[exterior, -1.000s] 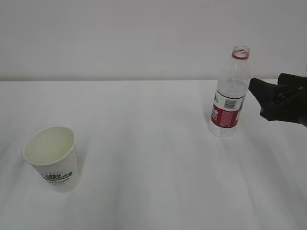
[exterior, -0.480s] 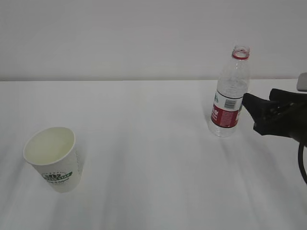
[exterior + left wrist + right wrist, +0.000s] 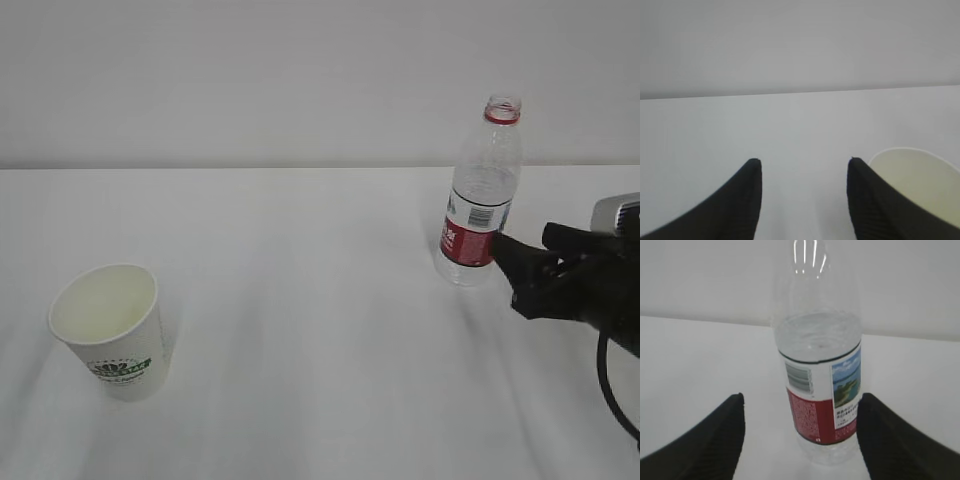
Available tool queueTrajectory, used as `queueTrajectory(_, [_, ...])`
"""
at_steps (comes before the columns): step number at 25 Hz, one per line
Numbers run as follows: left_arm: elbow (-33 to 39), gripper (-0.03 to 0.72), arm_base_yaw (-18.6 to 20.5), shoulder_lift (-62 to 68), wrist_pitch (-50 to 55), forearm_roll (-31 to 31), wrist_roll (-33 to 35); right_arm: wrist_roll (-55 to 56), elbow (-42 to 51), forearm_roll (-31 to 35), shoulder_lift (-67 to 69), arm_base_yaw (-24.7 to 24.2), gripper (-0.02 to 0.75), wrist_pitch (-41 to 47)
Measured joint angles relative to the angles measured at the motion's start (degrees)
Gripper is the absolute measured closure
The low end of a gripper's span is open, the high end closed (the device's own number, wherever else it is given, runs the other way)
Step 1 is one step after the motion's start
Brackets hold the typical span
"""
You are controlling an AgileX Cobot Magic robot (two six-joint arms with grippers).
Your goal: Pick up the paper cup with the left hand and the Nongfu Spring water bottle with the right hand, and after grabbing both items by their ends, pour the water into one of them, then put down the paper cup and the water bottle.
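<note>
Exterior: on white table (image 3: 300, 300), Nongfu Spring water bottle (image 3: 481, 195) upright at right, paper cup (image 3: 110, 330) upright at near left, well apart | left hand (image 3: 802, 200) seen only in wrist view, jaws apart, empty, cup (image 3: 920, 180) just right of one finger | bottle label red-white with barcode, cup logo green, text unreadable | right hand (image 3: 800, 435) wide open just short of bottle (image 3: 820, 385), not touching

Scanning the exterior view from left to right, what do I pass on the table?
paper cup → Nongfu Spring water bottle → right hand, open and level with the bottle's lower part.
</note>
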Motion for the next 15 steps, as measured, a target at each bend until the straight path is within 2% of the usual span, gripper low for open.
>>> queueTrajectory(15, [0.1, 0.305, 0.0, 0.0, -0.6, 5.8, -0.2, -4.4, 0.0, 2.4, 2.6, 0.0, 0.21, -0.2])
